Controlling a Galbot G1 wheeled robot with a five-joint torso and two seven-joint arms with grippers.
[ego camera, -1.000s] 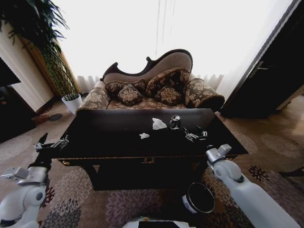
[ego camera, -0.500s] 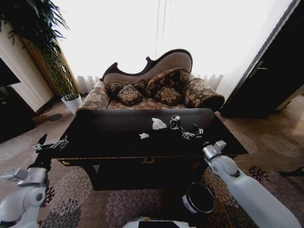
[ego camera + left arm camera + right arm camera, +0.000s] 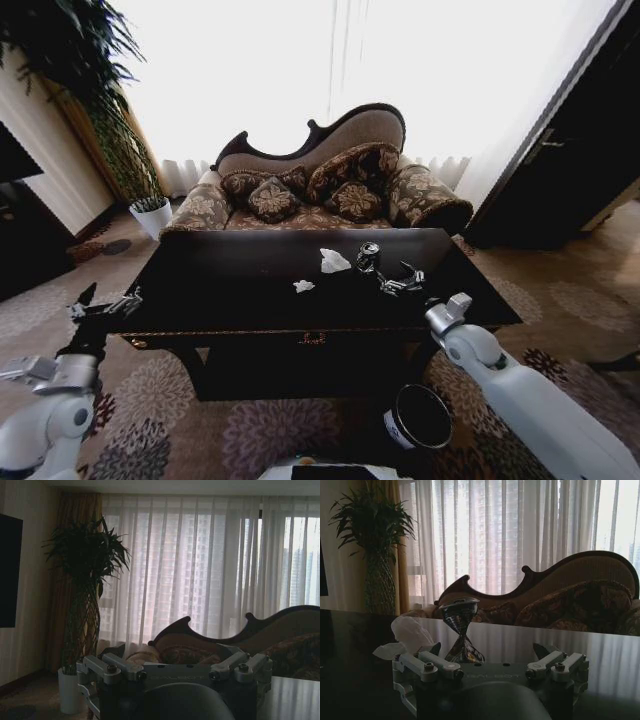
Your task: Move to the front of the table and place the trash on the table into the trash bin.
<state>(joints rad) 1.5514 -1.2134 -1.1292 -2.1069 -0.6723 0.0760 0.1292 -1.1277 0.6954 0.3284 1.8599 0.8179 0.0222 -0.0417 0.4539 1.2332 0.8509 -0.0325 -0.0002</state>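
GALBOT-marked right gripper (image 3: 397, 279), fingers apart, has edged closer to the dark crumpled drink can (image 3: 369, 256) on the glossy black table (image 3: 220, 290); left gripper (image 3: 103, 303) open

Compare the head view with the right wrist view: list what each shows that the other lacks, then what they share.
Head view alone: the small round black trash bin on the carpet, the left gripper off the table's left corner, and the smaller crumpled white paper wad.

Right wrist view alone: the crushed can's pinched, twisted waist seen from the side.

Shared: the glossy black table, the crushed dark drink can, the larger white paper wad, the open right gripper and the patterned sofa.
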